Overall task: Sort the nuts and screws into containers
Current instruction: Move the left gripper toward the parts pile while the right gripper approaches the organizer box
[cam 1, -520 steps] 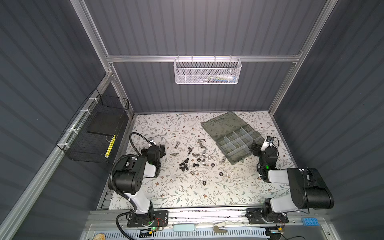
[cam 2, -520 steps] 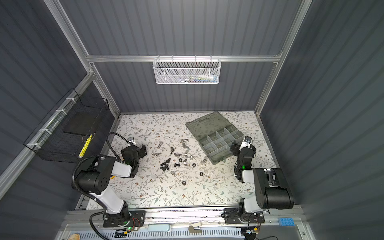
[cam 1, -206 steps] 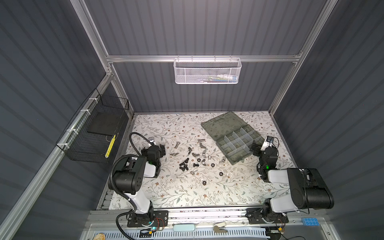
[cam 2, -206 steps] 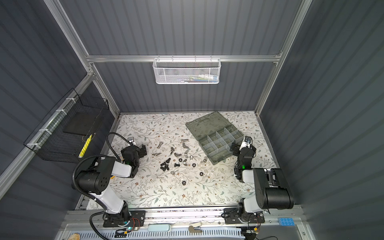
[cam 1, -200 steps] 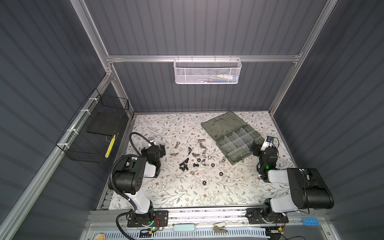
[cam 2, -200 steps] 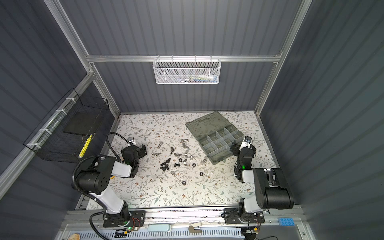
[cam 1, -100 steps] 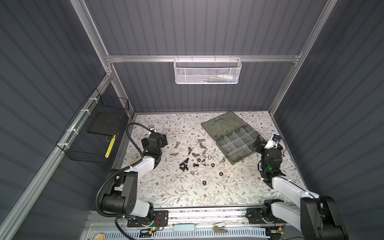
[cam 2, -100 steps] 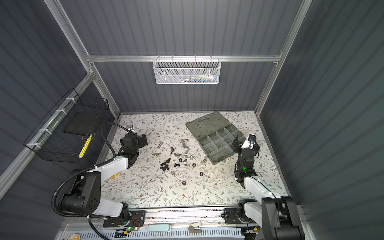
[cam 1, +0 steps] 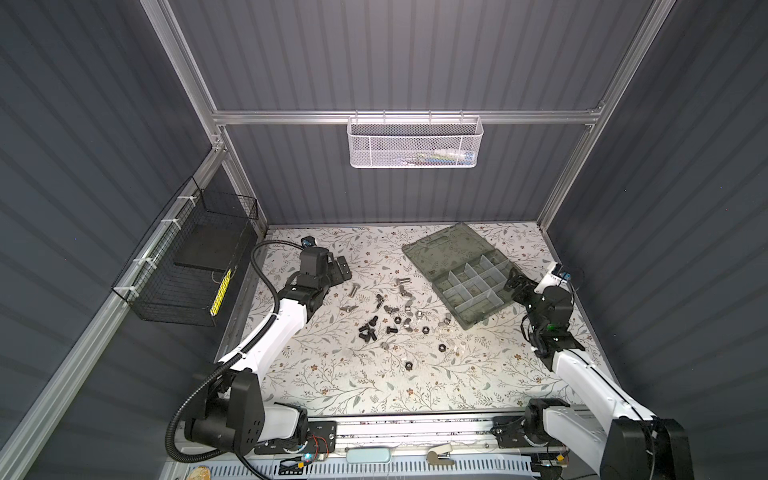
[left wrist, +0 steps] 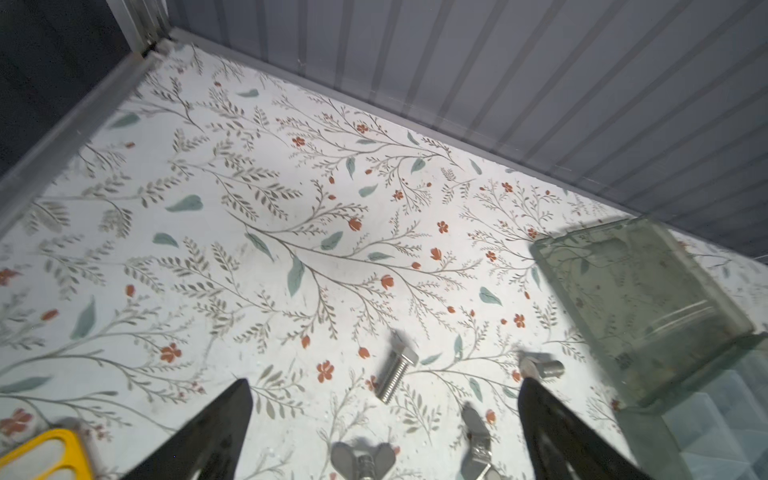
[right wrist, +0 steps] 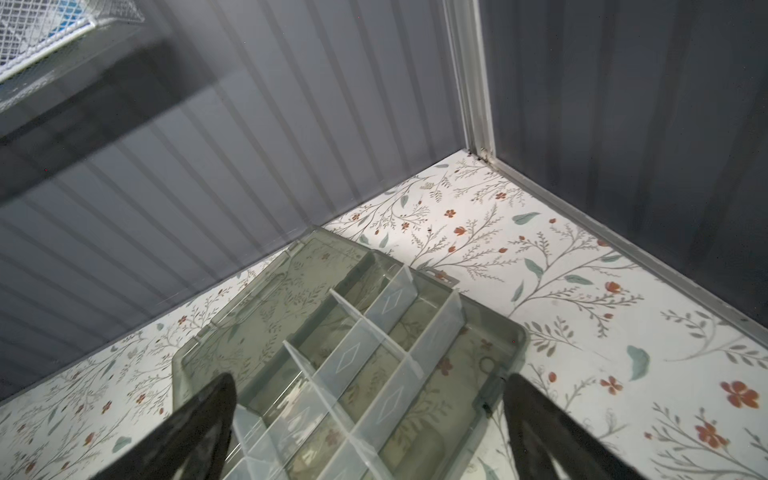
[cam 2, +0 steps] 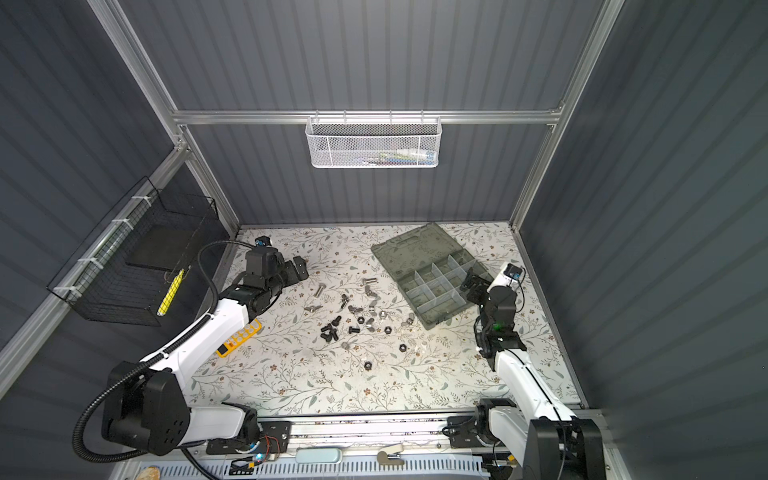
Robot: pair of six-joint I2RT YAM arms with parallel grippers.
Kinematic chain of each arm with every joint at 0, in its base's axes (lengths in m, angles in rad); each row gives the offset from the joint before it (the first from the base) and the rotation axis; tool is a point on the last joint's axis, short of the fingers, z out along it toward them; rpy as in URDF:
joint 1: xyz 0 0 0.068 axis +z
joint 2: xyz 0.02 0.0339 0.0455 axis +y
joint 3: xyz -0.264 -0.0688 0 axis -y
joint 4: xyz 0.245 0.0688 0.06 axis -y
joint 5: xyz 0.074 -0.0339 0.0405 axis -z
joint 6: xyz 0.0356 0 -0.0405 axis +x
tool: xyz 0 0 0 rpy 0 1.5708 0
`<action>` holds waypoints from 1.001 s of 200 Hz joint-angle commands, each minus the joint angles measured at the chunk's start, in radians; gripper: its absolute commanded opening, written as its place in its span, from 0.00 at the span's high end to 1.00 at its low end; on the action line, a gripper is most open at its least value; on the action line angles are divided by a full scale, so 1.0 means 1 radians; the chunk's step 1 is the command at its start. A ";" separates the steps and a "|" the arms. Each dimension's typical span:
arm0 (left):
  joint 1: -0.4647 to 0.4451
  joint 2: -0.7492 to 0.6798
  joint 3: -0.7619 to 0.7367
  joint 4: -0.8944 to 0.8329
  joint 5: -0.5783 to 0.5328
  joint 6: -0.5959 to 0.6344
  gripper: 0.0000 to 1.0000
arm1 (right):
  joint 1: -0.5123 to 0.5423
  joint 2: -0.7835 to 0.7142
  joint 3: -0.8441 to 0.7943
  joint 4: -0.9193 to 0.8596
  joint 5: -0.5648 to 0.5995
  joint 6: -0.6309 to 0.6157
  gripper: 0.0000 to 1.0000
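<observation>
At the front of the flowered table (cam 1: 332, 386), nearest the arm bases, one black nut (cam 1: 408, 365) lies alone. Just behind it the screws (cam 1: 368, 330) and nuts (cam 1: 424, 330), black and silver mixed, lie loose on the middle of the table, all outside the case. A yellow object (cam 2: 239, 338) sits partly under the left arm.

Farther back on the left, the left gripper (cam 1: 338, 269) hangs with its jaws spread wide, gripping nothing. In the left wrist view its two dark fingers (left wrist: 208, 432) frame loose silver pieces on the table. A silver screw (left wrist: 397, 365) lies ahead of the tips and between them, apart from both. A second silver piece (left wrist: 540, 368) sits close to the other fingertip; whether they touch I cannot tell.

Across the table the right gripper (cam 1: 517, 284) sits at the right edge of the organizer case (cam 1: 465, 322), jaws likewise wide apart and holding nothing. In the right wrist view its fingers (right wrist: 195, 419) straddle the containers (right wrist: 365, 332), the divided half of the case; contact with the rim cannot be told.

Beyond these, the lid (cam 1: 449, 249) lies flat and open toward the back wall. A black wire basket (cam 1: 187, 270) hangs on the left wall and a white mesh basket (cam 1: 415, 145) on the back rail.
</observation>
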 commanded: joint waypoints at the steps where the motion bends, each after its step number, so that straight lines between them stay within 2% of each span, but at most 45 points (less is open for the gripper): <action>1: 0.004 -0.011 -0.112 0.085 0.086 -0.120 0.00 | 0.089 0.035 0.118 -0.310 0.019 -0.013 0.01; 27: -0.004 0.021 -0.156 0.123 0.132 -0.116 0.00 | 0.221 0.094 0.238 -0.507 0.053 -0.010 0.01; 45: -0.014 0.045 -0.205 0.226 0.154 -0.091 0.00 | 0.328 0.150 0.289 -0.593 0.087 0.015 0.01; 71: -0.023 0.084 -0.248 0.408 0.279 -0.072 0.00 | 0.453 0.178 0.299 -0.631 0.122 0.129 0.01; 90: -0.041 0.111 -0.256 0.479 0.375 -0.054 0.00 | 0.548 0.212 0.299 -0.654 0.170 0.217 0.07; 106: -0.068 0.123 -0.280 0.527 0.401 -0.053 0.00 | 0.603 0.238 0.287 -0.654 0.202 0.280 0.10; 123: -0.113 0.129 -0.323 0.607 0.419 -0.032 0.00 | 0.631 0.277 0.271 -0.635 0.191 0.348 0.14; 148: -0.176 0.134 -0.313 0.602 0.409 -0.006 0.00 | 0.645 0.367 0.296 -0.616 0.130 0.408 0.20; 180: -0.224 0.121 -0.322 0.615 0.434 -0.010 0.00 | 0.647 0.494 0.345 -0.601 0.112 0.438 0.29; 200: -0.275 0.107 -0.318 0.611 0.408 0.012 0.00 | 0.645 0.552 0.371 -0.597 0.129 0.456 0.34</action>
